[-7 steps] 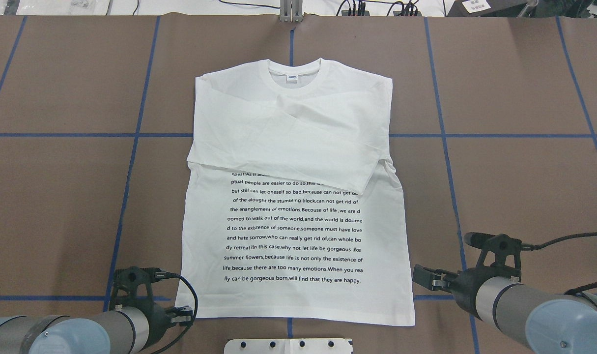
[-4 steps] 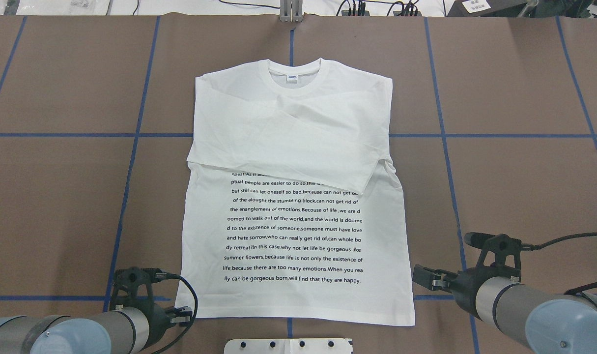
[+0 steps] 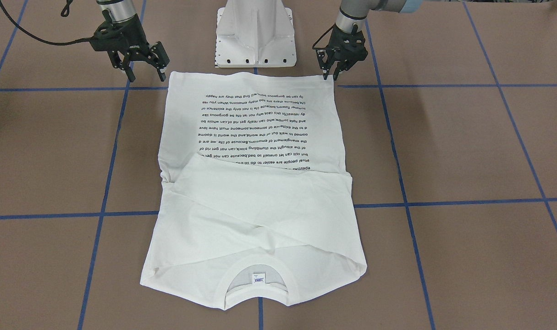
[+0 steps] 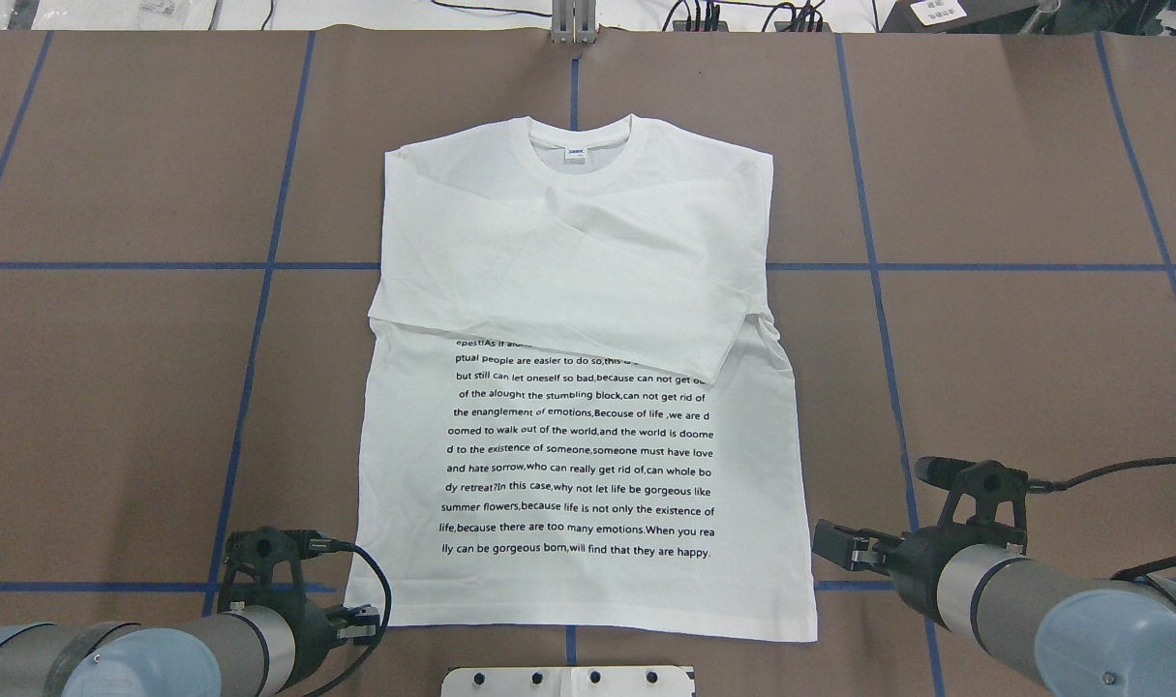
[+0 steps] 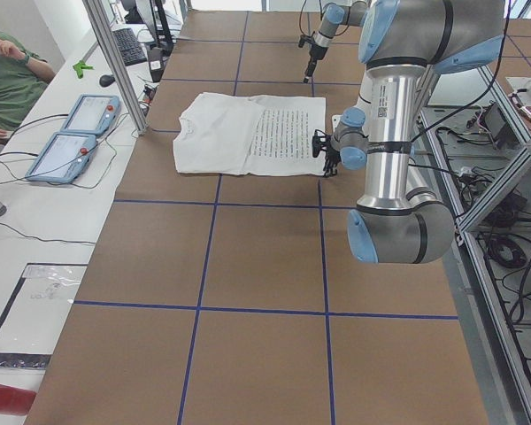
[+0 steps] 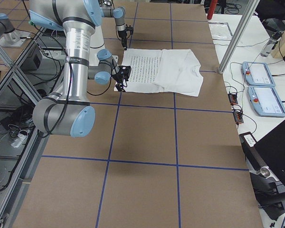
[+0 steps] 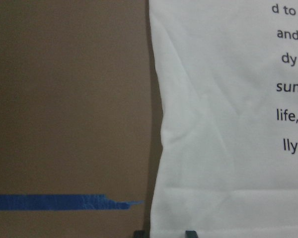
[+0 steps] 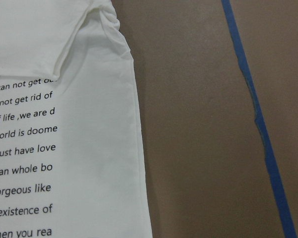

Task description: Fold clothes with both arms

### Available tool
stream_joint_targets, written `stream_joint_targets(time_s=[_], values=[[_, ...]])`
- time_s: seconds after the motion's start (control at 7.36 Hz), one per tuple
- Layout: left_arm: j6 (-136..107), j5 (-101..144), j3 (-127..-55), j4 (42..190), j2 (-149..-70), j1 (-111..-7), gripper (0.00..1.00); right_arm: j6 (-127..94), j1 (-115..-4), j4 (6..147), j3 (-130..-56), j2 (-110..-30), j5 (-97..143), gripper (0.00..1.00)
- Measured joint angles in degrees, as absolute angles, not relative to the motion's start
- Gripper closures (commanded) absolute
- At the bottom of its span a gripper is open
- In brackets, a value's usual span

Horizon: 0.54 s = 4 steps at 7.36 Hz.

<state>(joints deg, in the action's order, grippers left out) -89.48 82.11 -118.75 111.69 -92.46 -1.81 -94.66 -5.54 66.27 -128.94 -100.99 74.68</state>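
The white shirt (image 4: 578,465) lies flat on the brown table, collar and neck label (image 4: 575,153) at the far end. Both sleeves are folded across the chest and cover the top of the black text block (image 4: 578,455). My left gripper (image 4: 360,620) is low at the near left hem corner. In the left wrist view its fingertips (image 7: 190,233) stand slightly apart, astride the shirt's side edge (image 7: 159,148). My right gripper (image 4: 834,547) is open and empty, just off the right side edge near the hem. In the front view the right gripper (image 3: 145,68) spreads wide and the left gripper (image 3: 329,75) is narrow.
The white pedestal base (image 3: 255,36) stands right behind the hem. Blue tape lines (image 4: 258,319) cross the table in a grid. A metal post (image 5: 115,62), two teach pendants (image 5: 71,133) and a seated person (image 5: 9,71) are off the table's far side.
My left gripper has stayed at the hem corner. The right arm and the shirt have not moved.
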Motion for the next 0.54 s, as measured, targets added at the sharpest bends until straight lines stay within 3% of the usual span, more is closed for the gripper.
stream_joint_targets(time_s=[0.14, 0.54], values=[[-89.5, 82.1, -118.7, 111.7, -92.6, -1.7, 0.97, -94.7, -5.5, 66.3, -128.9, -101.0, 74.7, 0.0], [-89.5, 82.1, -119.0, 111.7, -92.9, -1.6, 1.0, -94.7, -5.4, 66.3, -128.9, -101.0, 74.6, 0.0]])
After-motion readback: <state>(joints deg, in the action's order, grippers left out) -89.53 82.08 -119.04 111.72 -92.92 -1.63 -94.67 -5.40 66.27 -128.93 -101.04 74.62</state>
